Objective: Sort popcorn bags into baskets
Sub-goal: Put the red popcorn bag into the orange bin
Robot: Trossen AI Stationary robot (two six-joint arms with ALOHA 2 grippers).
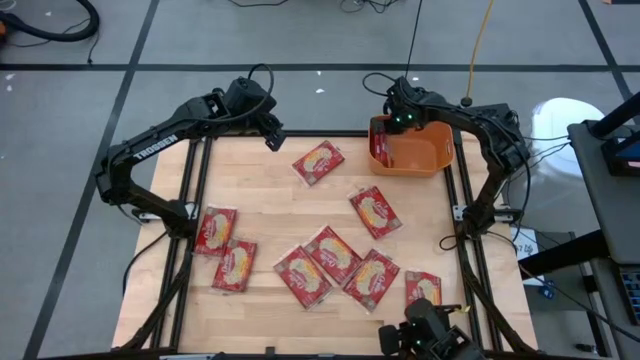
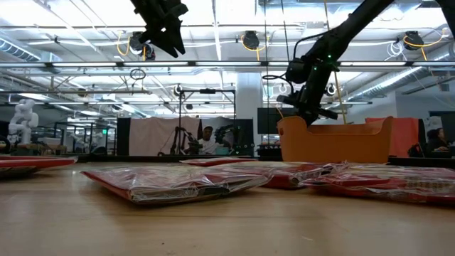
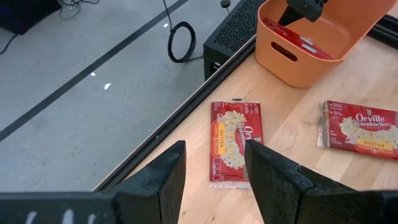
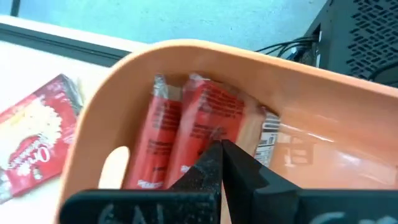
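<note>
Right gripper: we see the right gripper (image 4: 219,163) clenched tight, its fingers pressed together with no packet between them, poised over the near end of the orange tub (image 1: 432,160) at the table's far right corner.
Tub contents: we count two red popcorn bags (image 4: 193,134) standing on edge against the tub's end wall, just under those fingers; whether the fingertips touch them we cannot tell.
Left gripper: we find the left gripper (image 3: 214,171) released, its jaws parted with nothing between them, held high above the far left part of the wooden table (image 1: 270,210).
Nearest loose bag: one popcorn bag (image 1: 319,162) lies flat near the far edge, between the left gripper and the tub.
Other loose bags: we see another bag (image 1: 375,211) mid-table, two (image 1: 224,250) side by side near the left edge, a cluster of three (image 1: 335,265) overlapping toward the front, and one (image 1: 423,289) at front right.
</note>
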